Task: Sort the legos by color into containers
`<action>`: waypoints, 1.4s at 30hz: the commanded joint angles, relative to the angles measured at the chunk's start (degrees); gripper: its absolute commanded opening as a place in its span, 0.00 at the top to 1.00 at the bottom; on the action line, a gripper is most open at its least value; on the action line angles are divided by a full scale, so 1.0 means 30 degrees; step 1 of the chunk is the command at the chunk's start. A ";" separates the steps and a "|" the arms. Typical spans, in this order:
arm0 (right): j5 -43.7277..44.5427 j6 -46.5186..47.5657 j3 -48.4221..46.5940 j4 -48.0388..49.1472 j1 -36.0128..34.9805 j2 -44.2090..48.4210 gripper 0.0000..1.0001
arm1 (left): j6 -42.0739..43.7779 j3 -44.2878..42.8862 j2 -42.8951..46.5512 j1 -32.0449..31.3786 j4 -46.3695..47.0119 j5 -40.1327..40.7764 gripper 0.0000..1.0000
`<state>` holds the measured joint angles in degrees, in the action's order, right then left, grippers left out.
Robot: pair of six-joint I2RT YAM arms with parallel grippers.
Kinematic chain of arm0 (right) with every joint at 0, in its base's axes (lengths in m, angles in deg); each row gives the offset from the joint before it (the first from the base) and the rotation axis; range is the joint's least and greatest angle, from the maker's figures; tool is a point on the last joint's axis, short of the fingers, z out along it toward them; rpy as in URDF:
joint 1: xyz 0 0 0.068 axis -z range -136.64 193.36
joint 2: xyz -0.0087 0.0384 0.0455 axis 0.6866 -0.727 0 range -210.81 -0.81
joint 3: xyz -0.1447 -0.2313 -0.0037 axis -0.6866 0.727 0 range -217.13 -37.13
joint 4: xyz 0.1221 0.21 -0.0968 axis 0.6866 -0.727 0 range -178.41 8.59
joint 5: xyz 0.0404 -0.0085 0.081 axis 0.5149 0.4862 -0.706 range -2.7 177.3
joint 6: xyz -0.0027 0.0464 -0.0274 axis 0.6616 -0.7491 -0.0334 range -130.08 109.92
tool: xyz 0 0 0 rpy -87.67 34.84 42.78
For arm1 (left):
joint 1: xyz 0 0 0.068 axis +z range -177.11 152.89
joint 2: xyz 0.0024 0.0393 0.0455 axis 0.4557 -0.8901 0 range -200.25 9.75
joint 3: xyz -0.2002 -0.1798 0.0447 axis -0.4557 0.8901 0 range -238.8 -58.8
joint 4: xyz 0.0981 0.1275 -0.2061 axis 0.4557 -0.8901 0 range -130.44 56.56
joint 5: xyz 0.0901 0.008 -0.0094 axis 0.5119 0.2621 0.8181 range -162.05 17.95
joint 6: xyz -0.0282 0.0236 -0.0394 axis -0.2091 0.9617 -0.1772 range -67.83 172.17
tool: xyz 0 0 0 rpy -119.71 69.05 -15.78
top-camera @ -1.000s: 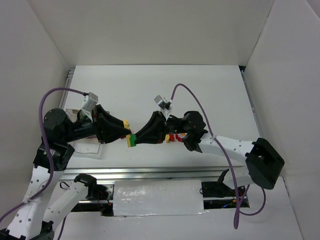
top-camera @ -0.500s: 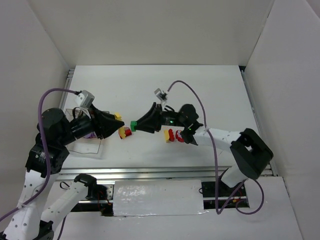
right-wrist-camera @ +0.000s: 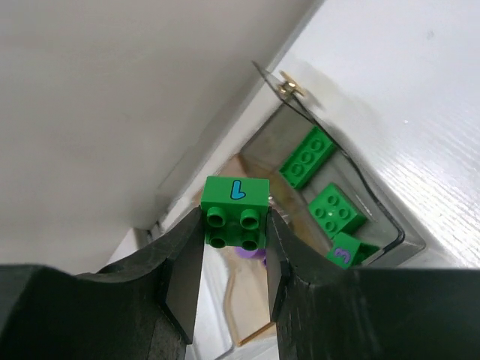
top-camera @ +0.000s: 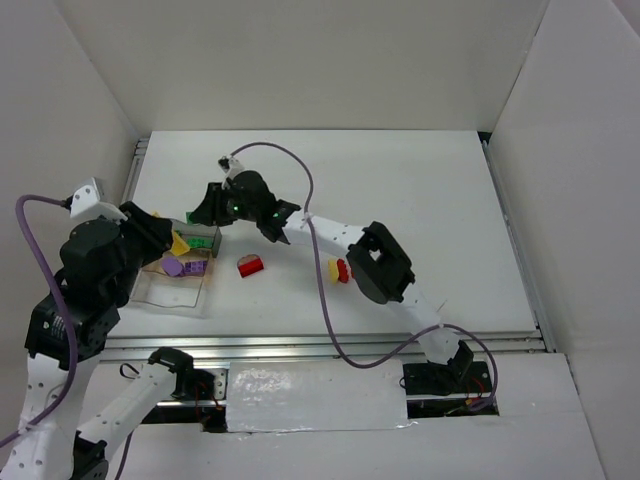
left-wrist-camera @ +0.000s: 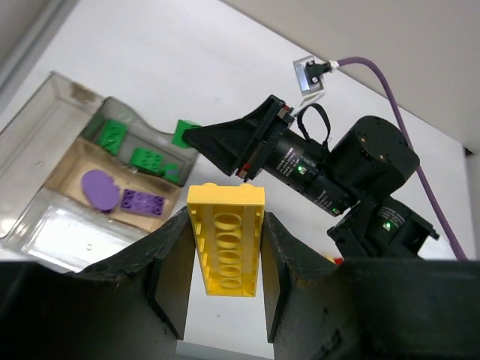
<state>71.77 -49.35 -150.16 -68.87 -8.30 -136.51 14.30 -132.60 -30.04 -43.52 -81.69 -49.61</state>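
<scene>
Left gripper (left-wrist-camera: 225, 225) is pinching a yellow brick (left-wrist-camera: 225, 259) by its long sides, hollow underside facing the wrist camera. In the top view it hangs over the right part of the containers (top-camera: 168, 298), above the purple pieces.

The containers sit at the left edge of the table (top-camera: 420, 200) and are smoky clear trays joined together. The far compartment holds green bricks (left-wrist-camera: 148, 159), one of them printed with a purple 3. The middle compartment holds a purple rounded piece (left-wrist-camera: 100, 187) and a purple brick (left-wrist-camera: 142, 202) side by side.

Right gripper (right-wrist-camera: 235, 221) is clamped on a green brick (right-wrist-camera: 235, 196) with studs toward the wrist camera and a blue mark on its upper face. It is held above the far right corner of the containers, just past the end of the green compartment, clear of the rim. That arm reaches across the table from the right.

A red lego (top-camera: 250, 265) lies on the table just right of the containers, apart from them. Red and yellow pieces (top-camera: 340, 270) lie further right of the containers, partly hidden by the right arm, so their count is unclear.
</scene>
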 commanded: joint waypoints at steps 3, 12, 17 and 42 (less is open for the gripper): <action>0.1954 0.0549 -0.3745 -0.3358 -0.0036 -0.2166 0.98 | -0.1645 0.0516 -0.0272 0.0048 -0.1115 0.3915 1.00; 0.0754 0.0754 -0.3750 -0.2832 0.0022 -0.2729 0.49 | -0.1820 0.1602 -0.0476 0.0048 -0.0733 0.4123 1.00; 0.0636 0.1251 -0.1877 -0.1631 0.0022 -0.1030 0.09 | -0.2143 0.2187 -0.0506 0.0048 -0.0734 0.4269 1.00; 0.4882 0.3859 2.1621 -0.0718 0.1458 2.4163 0.00 | -1.0374 1.1239 -0.3201 0.5409 0.1726 0.2392 1.00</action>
<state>83.73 -40.93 -87.43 -68.11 -4.34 -69.43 -14.09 -99.62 -38.91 -27.65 -82.06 -44.83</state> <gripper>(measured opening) 0.994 0.477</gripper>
